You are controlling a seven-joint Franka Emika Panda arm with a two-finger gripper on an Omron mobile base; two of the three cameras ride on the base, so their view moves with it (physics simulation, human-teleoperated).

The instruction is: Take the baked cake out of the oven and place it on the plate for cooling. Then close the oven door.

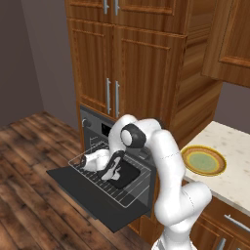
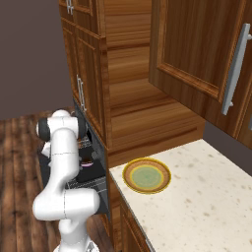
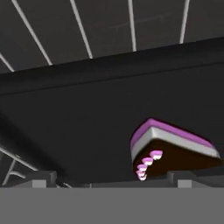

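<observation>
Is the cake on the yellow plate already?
No, the plate sits bare on the counter, while the cake slice lies on the black baking tray on the oven rack.

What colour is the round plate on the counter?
The plate has a yellow-orange rim and a pale green middle. The right base view shows it best.

Tall wooden cabinets (image 1: pixel 127 63), dark plank floor (image 1: pixel 29 195), pale speckled counter (image 2: pixel 197 206), grey-mauve wall (image 1: pixel 24 58).
</observation>
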